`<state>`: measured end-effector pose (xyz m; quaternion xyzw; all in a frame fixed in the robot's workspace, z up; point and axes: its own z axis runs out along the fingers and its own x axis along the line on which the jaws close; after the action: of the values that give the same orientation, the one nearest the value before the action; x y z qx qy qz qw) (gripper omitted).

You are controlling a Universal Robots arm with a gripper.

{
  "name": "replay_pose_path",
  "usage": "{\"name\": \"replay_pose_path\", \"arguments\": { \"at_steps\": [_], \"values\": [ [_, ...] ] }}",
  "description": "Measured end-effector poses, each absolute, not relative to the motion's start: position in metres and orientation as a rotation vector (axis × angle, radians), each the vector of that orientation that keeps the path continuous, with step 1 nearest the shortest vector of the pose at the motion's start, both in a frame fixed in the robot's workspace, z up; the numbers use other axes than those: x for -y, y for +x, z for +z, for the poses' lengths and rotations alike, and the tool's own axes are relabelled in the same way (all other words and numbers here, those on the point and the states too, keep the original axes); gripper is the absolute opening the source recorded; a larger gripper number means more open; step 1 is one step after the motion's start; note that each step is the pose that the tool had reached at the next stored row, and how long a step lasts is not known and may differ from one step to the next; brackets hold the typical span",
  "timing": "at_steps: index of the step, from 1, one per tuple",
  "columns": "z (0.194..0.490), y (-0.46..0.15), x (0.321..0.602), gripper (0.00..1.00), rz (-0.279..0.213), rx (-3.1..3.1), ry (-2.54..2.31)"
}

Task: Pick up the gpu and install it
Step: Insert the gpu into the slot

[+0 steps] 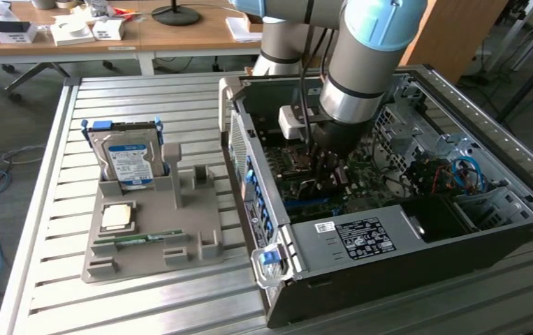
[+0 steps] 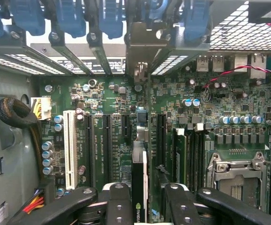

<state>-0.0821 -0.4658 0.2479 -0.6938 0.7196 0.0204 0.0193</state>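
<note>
- Arm is reaching down into the open PC case (image 1: 490, 230), which lies on its side on the slatted metal worktop (image 1: 61, 139); I see the tool (image 1: 325, 183) low over the board inside it.
- In the wrist view the gpu (image 2: 139, 187) stands on edge on the green motherboard (image 2: 107, 98), lined up along the black expansion slots, and its far end points at the rear slot openings.
- The gpu sits between the tool (image 2: 148, 199) fingers (image 2: 119, 206).
- Tool state: jaws apart. I see a clear gap between the card and the finger on the CPU socket (image 2: 236, 173) side. The other finger is right against or just beside the card, and I cannot tell if it touches. It doesn't look clamped.
- I cannot tell whether the card is fully seated in its slot.
- A white slot (image 2: 70, 147) is well off to the card's other side, and a green memory module (image 2: 180, 154) stands between the card and the socket.
- Blue slot latches (image 2: 109, 16) run along the rear edge of the case.
- At the exterior view's left, just beside the case, there is a grey parts tray (image 1: 154, 237).
- On the tray, a hard drive (image 1: 128, 159) stands upright at the far end, a CPU chip (image 1: 118, 216) lies flat and a narrow memory stick (image 1: 140, 239) lies near the front.
</note>
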Motion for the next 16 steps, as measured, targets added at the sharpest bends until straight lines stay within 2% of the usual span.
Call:
{"name": "replay_pose_path", "arguments": {
  "at_steps": [16],
  "values": [
    [0.2493,-0.0821,0.4633,0.33,0.062,-2.276,-2.108]
  ]
}}
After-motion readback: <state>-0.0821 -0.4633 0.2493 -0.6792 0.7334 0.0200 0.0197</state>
